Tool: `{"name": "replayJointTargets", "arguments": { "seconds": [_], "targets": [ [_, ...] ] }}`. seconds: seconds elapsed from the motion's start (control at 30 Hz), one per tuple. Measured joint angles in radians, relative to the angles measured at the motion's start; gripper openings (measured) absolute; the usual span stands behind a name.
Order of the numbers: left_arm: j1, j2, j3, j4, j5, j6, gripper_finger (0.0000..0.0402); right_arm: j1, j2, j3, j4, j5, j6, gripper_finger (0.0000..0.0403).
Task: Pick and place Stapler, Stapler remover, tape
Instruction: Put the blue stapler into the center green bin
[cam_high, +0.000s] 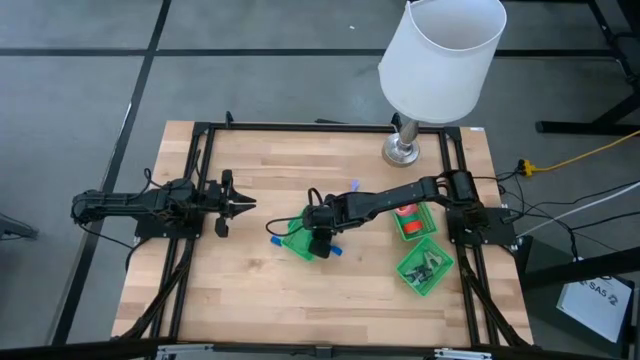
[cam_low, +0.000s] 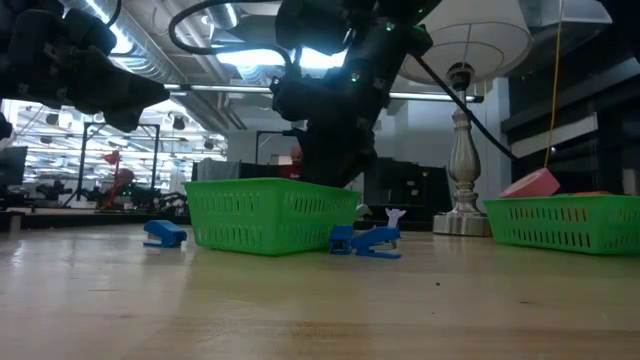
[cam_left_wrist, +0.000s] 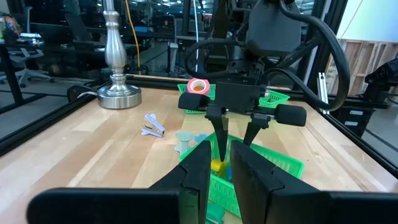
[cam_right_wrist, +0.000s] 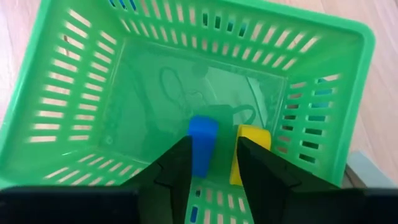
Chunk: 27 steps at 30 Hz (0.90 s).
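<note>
the right tool (cam_high: 320, 243) hangs over the open green basket (cam_high: 297, 243) at the worktop's (cam_high: 250, 290) middle, its arm barring the way from the right. inside, a blue block (cam_right_wrist: 202, 144) and a yellow block (cam_right_wrist: 250, 149) fill part of the floor. a blue stapler (cam_low: 376, 241) lies just beside the basket. the lamp base (cam_high: 402, 152) blocks the far edge. bare wood lies open between the basket and the left tool (cam_high: 240, 205).
</note>
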Motion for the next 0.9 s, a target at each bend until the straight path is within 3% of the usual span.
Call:
{"name": "replayJointTargets", "arguments": {
  "seconds": [0.43, 0.77, 0.9],
  "targets": [
    [0.0, 0.0, 0.0, 0.0, 0.0, 0.0, 0.0058, 0.006, -0.015, 0.082, -0.077, 0.003, -0.064, 0.0153],
    [0.0, 0.0, 0.0, 0.0, 0.0, 0.0, 0.0058, 0.094, -0.137, 0.056, -0.188, 0.171, -0.057, 0.0154],
    [0.0, 0.0, 0.0, -0.001, 0.0, 0.0, 0.0058, 0.134, -0.186, -0.002, -0.222, 0.177, 0.014, 0.0154]
  ]
}}
